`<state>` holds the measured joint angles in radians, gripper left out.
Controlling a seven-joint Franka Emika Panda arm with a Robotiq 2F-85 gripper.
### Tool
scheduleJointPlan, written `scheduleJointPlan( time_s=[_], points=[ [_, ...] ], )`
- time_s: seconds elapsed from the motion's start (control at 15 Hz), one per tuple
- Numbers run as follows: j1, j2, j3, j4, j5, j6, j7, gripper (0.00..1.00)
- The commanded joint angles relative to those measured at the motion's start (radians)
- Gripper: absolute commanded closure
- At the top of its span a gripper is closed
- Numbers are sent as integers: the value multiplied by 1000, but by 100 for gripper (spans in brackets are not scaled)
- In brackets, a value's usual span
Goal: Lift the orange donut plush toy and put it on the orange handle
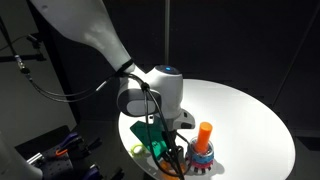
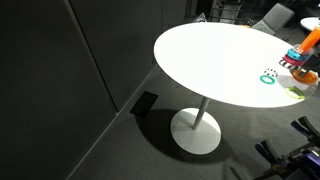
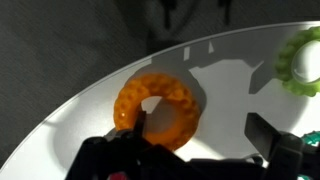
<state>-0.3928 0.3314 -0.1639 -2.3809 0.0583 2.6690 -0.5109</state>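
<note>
In the wrist view the orange donut plush toy point(image 3: 160, 105) lies flat on the white table point(image 3: 230, 95). My gripper point(image 3: 200, 130) is open and low over it. One fingertip is over the donut's pale centre hole, the other is outside its rim on the bare table. In an exterior view the gripper point(image 1: 166, 143) hangs close to the table and partly hides the donut. The orange handle point(image 1: 205, 133) stands upright on its blue and red ring base point(image 1: 203, 157), just beside the gripper. The handle also shows at the edge of an exterior view point(image 2: 312, 42).
A thin yellow-green ring point(image 3: 300, 58) lies on the table near the donut and shows in an exterior view point(image 1: 137, 150). A dark-green ring point(image 1: 150, 135) lies by the gripper. The round table's edge point(image 1: 130, 135) is close. A dark wall runs along one side of the table.
</note>
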Motion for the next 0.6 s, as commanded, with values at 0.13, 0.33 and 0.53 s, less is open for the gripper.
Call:
scheduleJointPlan(
  time_s=[0.13, 0.33, 0.53],
  points=[
    [-58, 49, 48, 41, 41, 6, -71, 0],
    [-66, 67, 60, 48, 37, 6, -74, 0],
    [-66, 80, 65, 50, 30, 11, -72, 19]
  ],
)
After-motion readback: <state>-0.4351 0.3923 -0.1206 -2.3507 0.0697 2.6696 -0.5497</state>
